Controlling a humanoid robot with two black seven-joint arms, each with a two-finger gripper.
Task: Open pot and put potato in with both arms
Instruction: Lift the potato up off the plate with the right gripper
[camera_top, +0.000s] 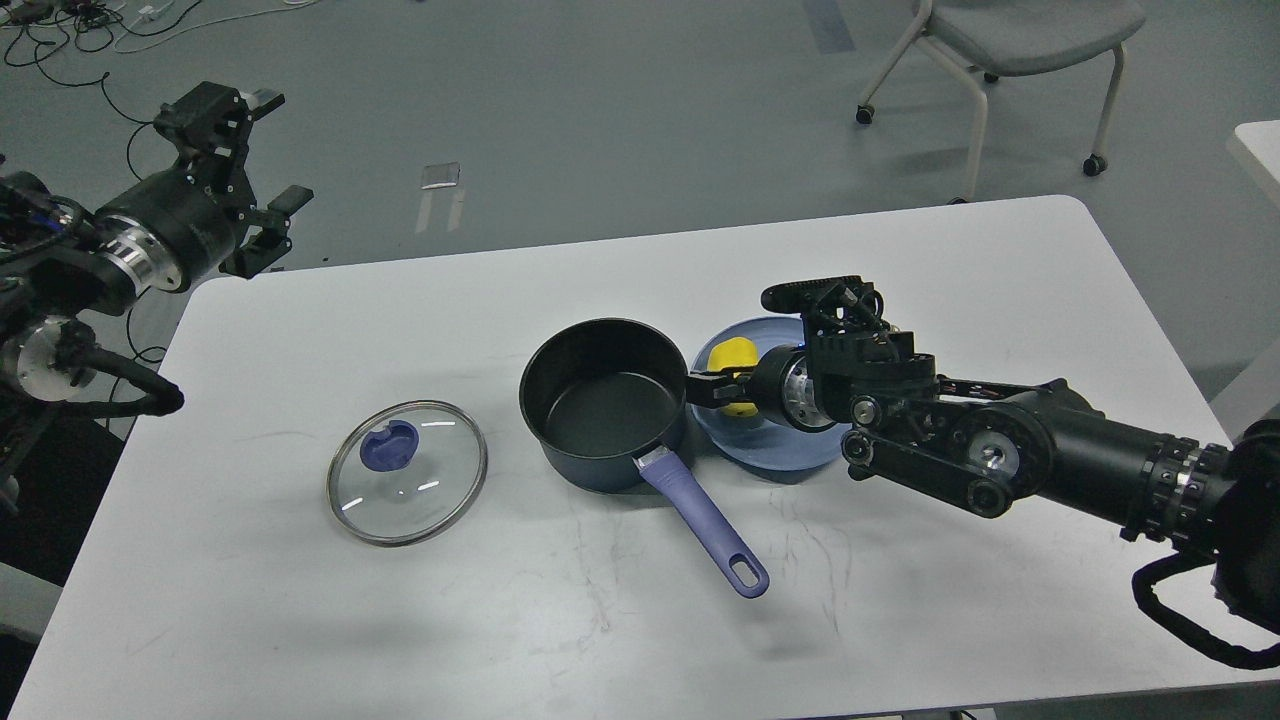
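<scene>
The dark pot (604, 400) with a purple handle (704, 523) stands open at the table's middle. Its glass lid (406, 470) with a blue knob lies flat on the table to the pot's left. My right gripper (722, 389) is shut on the yellow potato (733, 358) and holds it just above the left part of the blue plate (790, 447), close to the pot's right rim. My left gripper (252, 170) is open and empty, raised beyond the table's far left corner.
The white table (900, 600) has bare room in front and on the right. A grey chair (1010, 50) stands on the floor behind the table. Cables lie on the floor at the far left.
</scene>
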